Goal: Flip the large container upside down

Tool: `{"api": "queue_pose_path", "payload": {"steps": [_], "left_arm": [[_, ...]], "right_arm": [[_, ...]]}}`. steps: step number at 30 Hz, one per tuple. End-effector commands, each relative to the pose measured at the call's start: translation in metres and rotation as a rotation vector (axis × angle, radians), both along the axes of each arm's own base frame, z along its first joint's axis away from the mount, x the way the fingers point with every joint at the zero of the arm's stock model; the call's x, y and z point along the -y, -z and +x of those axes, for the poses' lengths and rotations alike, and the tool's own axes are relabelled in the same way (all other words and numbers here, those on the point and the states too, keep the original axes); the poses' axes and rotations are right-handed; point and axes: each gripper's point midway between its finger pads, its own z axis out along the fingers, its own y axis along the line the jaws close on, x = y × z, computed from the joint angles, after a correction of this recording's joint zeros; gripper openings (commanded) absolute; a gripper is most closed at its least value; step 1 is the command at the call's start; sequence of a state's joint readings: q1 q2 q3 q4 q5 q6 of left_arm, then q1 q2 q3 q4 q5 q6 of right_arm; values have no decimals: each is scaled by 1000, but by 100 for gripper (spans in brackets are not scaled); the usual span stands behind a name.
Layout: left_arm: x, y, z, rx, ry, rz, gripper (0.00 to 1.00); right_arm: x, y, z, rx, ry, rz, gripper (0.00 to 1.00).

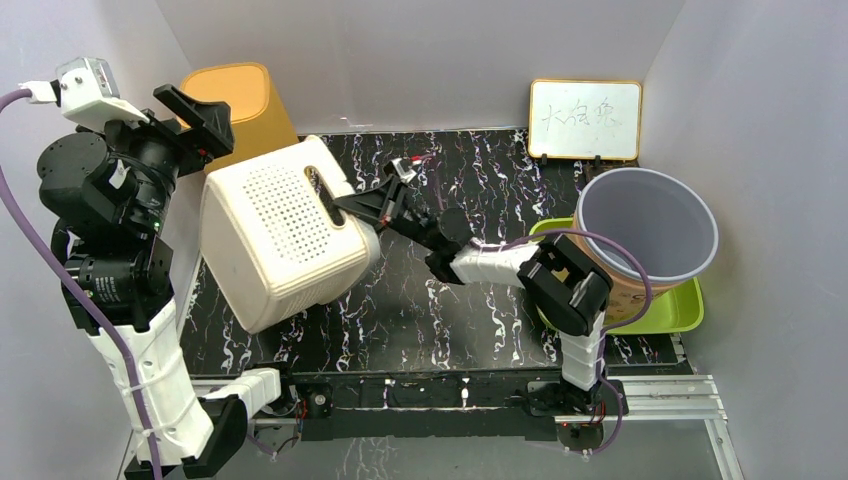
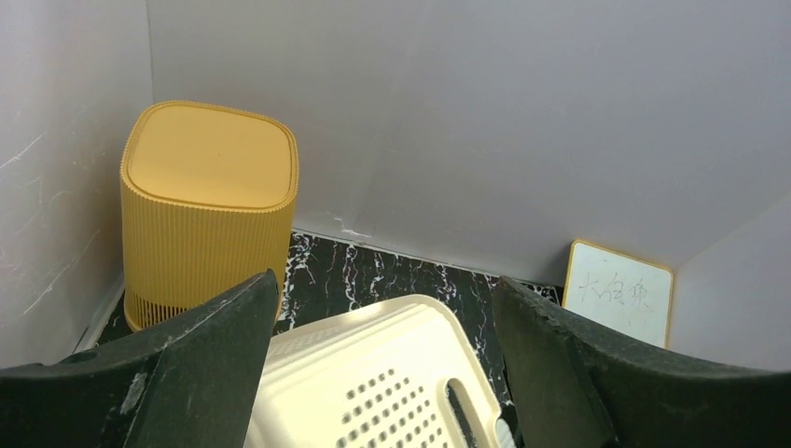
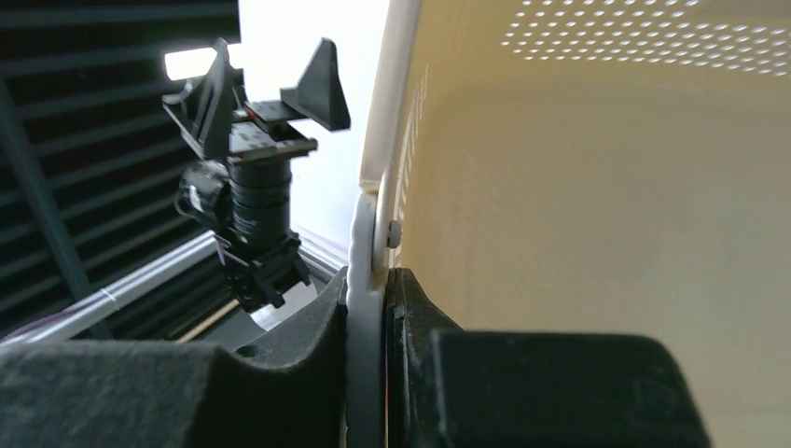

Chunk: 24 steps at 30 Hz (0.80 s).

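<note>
The large container (image 1: 280, 235) is a cream perforated basket. It hangs tilted on its side above the left of the black marbled table (image 1: 470, 310), its perforated side facing up and toward the camera. My right gripper (image 1: 345, 205) is shut on its rim at the grey handle. In the right wrist view the gripper (image 3: 368, 299) pinches that rim, with the basket's inside (image 3: 606, 187) to the right. My left gripper (image 1: 195, 120) is open and empty, raised above the basket's back-left edge. In the left wrist view the gripper (image 2: 382, 280) has the basket (image 2: 373, 373) below it.
A yellow ribbed bin (image 1: 240, 100) stands upside down at the back left, also in the left wrist view (image 2: 210, 205). A whiteboard (image 1: 585, 120) leans on the back wall. A grey bucket (image 1: 645, 225) stands on a green tray (image 1: 680, 310) at the right.
</note>
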<state>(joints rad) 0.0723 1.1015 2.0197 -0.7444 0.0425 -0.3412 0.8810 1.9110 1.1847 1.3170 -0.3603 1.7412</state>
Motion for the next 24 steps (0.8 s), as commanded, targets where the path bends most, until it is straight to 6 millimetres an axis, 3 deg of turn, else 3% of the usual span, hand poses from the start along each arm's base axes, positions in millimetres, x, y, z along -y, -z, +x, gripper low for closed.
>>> {"api": "queue_pose_path", "payload": {"steps": [1,6,12,16,24], "left_arm": [[5,-6,-3,13,23,11,83],[7,1,2,-5,35,11,82],[10,6,6,-19,58,10,82],[11,8,4,-18,61,14,82],[15,18,8,-42,90,11,81]], "right_arm": [[76,-32,33,-41,114,226,0],[106,22,83,-101,217,111,0],[115,83,137,-112,280,-68,0],[127,125,164,-139,340,-169,0],[155,188,200,-188,412,-279,16]]}}
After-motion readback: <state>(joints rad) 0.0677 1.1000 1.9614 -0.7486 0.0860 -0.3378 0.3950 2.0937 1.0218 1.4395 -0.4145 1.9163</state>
